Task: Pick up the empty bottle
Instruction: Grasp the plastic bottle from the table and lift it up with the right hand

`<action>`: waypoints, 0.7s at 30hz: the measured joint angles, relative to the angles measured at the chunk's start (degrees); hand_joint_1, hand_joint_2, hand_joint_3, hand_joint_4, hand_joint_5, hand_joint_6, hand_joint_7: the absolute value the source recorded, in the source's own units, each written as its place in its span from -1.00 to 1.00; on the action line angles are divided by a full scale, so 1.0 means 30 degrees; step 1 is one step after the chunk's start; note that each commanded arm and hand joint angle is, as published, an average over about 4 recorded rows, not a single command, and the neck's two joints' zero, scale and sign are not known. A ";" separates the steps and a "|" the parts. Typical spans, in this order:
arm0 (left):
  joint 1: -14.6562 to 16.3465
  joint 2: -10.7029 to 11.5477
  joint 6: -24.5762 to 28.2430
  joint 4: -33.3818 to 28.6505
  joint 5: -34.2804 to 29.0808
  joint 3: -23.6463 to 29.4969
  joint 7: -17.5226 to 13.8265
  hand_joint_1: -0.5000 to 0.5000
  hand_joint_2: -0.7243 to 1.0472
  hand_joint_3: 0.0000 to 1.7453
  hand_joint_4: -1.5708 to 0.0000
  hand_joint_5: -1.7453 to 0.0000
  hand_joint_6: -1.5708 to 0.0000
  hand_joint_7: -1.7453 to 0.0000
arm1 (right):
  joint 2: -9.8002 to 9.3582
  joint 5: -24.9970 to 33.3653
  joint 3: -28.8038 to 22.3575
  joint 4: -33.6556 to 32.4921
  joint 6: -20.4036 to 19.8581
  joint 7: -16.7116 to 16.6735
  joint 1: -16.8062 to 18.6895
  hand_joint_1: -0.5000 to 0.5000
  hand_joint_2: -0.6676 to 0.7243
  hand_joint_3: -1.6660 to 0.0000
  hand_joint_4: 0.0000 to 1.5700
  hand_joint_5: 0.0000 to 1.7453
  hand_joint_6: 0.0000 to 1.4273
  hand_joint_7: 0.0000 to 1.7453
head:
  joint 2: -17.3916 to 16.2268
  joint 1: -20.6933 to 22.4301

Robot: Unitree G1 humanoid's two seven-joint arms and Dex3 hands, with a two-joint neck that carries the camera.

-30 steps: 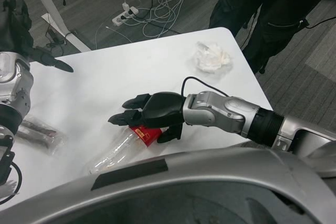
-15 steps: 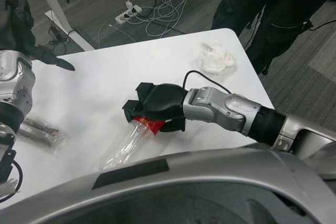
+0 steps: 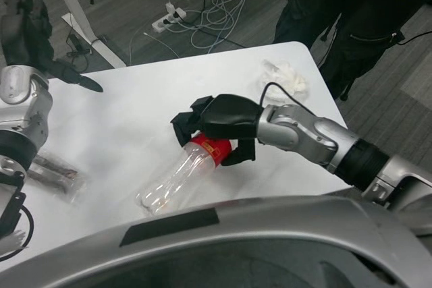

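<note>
The empty bottle (image 3: pixel 177 178) is clear plastic with a red label near its top end. My right hand (image 3: pixel 219 123) grips it around the red label, and the bottle's clear body slants down to the left, just over the white table (image 3: pixel 135 119). Whether its far end touches the table I cannot tell. My left hand (image 3: pixel 30 38) waits at the upper left with its fingers spread and nothing in it.
A crumpled white tissue (image 3: pixel 285 75) lies near the table's far right corner. A clear wrapper with a dark bar (image 3: pixel 55 173) lies at the left edge under my left forearm. A person in dark trousers (image 3: pixel 351 11) stands beyond the right corner. Cables and power strips (image 3: pixel 202 5) cover the floor.
My right hand has closed round the bottle's labelled end and raised it up and to the right, tilting the bottle. The camera has shifted a little.
</note>
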 measured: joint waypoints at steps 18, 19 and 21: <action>-0.0014 -0.1508 -0.0129 0.0021 0.0030 0.1148 -0.0005 -1.00 -1.00 -1.00 1.00 1.00 1.00 1.00 | 0.0658 0.7036 -0.3582 0.1005 -0.2896 -0.2776 0.1234 -0.67 -0.45 -0.76 0.57 0.89 0.18 0.90 | 0.1939 -0.0024; -0.0009 -0.1577 -0.0211 0.0025 0.0040 0.1257 -0.0003 -1.00 -1.00 -1.00 1.00 1.00 1.00 1.00 | 0.0948 0.7340 -0.3882 0.1075 -0.3070 -0.2883 0.1274 -0.67 -0.45 -0.76 0.57 0.89 0.19 0.92 | 0.2060 -0.0062; 0.0010 -0.1807 -0.0469 0.0035 0.0078 0.1472 0.0000 -1.00 -1.00 -1.00 1.00 1.00 1.00 1.00 | 0.1655 0.7782 -0.4595 0.1162 -0.3480 -0.3065 0.1339 -0.67 -0.45 -0.74 0.58 0.89 0.20 0.88 | 0.2355 -0.0134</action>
